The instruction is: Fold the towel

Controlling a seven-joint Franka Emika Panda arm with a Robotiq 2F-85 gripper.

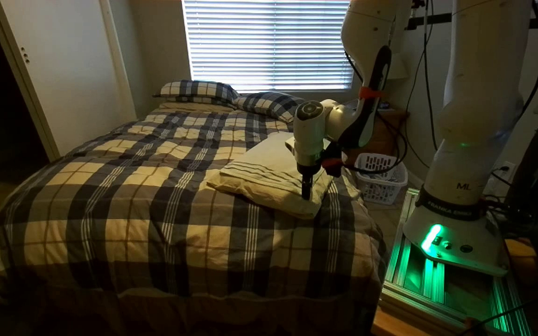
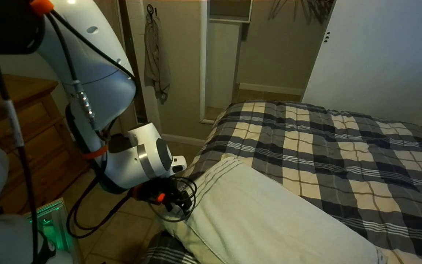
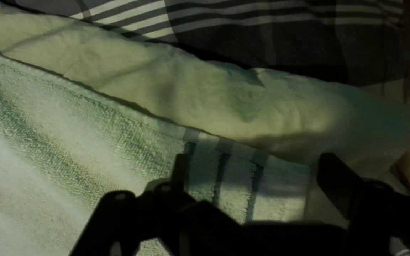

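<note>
Door (image 1: 70,65), flat and pale, stands at the upper left of an exterior view. Next comes a rumpled plaid quilt (image 1: 147,200) across the lower left and centre. Near the centre, on the quilt, lies a puffy pillow (image 1: 250,191) in smooth, creased cloth; over it is the towel (image 1: 266,156), a pale rectangle with thin dark stripes. The gripper (image 1: 306,192) points down at the towel's striped end. Further right is a slotted white basket (image 1: 381,193).

In the wrist view, looped, nubbly towel pile fills the lower left. The fingers (image 3: 336,181) stand apart at bottom centre and right, the towel's striped corner between them; contact is unclear.
</note>
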